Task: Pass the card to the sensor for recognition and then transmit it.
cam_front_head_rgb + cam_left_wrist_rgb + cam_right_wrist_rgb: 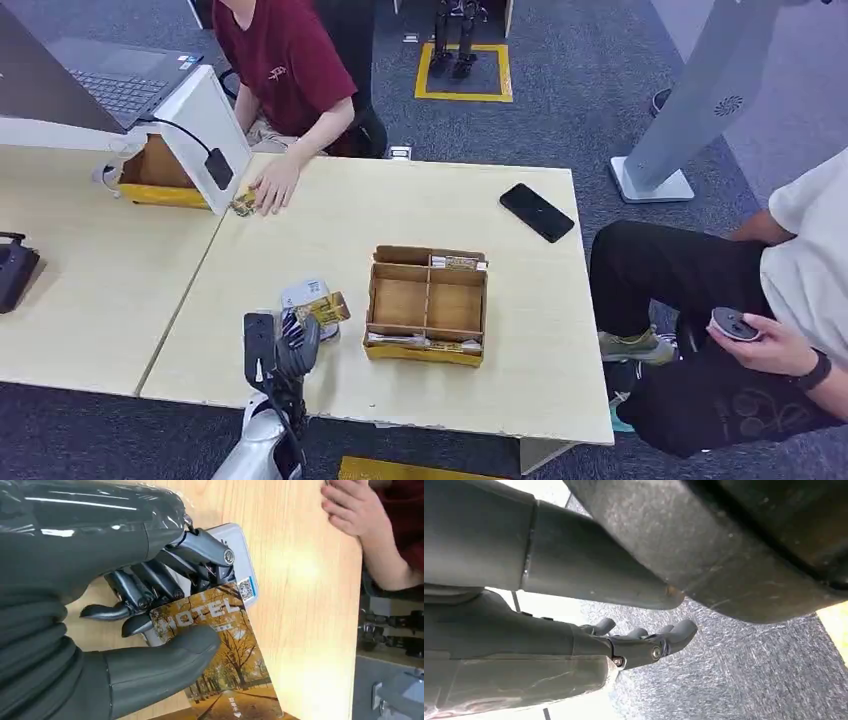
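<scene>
Currently left hand (150,605) pinching hotel card (220,655) between thumb and fingers, holding it over white sensor (235,555) near table's (330,225) front edge. Right hand (644,640) hanging over carpet, fingers loosely curled, gripping nothing. Cardboard organizer (427,303) sitting beside sensor; black phone (537,212) lying farther back.

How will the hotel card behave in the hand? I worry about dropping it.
The card looks thin, flat and glossy, so probably light, slightly bendy and slippery. The left hand pinches one end only, so it may swivel.
</scene>
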